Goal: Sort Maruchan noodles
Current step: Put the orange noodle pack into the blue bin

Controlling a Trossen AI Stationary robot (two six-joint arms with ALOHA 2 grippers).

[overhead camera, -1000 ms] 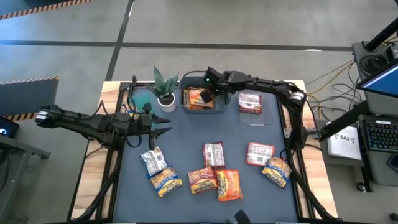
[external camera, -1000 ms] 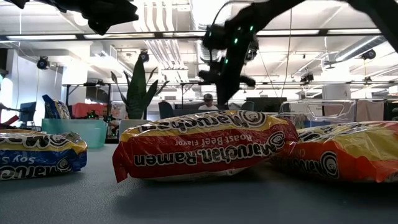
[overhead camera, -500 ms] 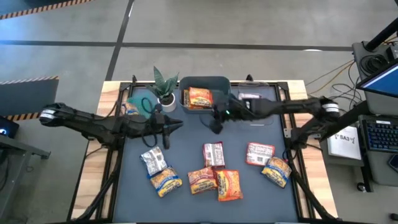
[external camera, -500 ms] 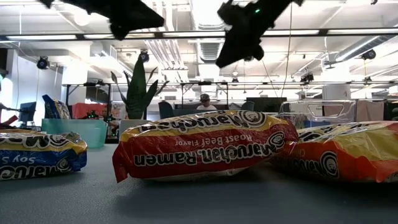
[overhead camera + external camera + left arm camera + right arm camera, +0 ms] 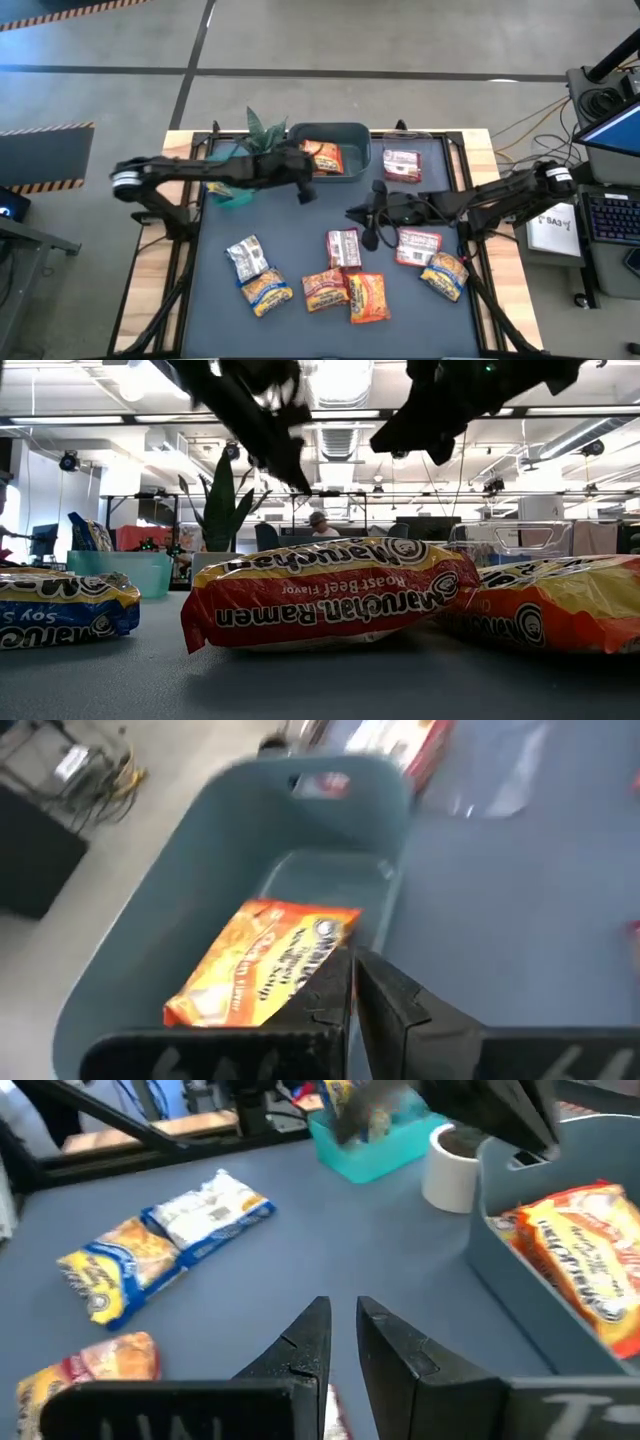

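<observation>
Maruchan noodles [image 5: 343, 249], flat crinkly plastic packets, lie scattered over the dark tabletop [image 5: 300, 225]; one orange packet [image 5: 325, 158] sits inside the grey-blue bin [image 5: 355, 133] at the back. The left tool [image 5: 303, 186] hovers at the bin's near edge, fingers almost together, empty. The right tool [image 5: 368, 222] reaches low over the middle, narrowly parted, holding nothing.

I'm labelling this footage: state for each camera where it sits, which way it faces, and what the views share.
High: overhead, straight down on the table; both arms, left pincer, right pincer.
Low: table height, level across packets toward the room; both arms overhead.
Left wrist: faces into the grey bin; own fingers nearly together.
Right wrist: faces across the table; own fingers slightly apart.
Shared: the orange packet in the bin shows in high and both wrist views.
</observation>
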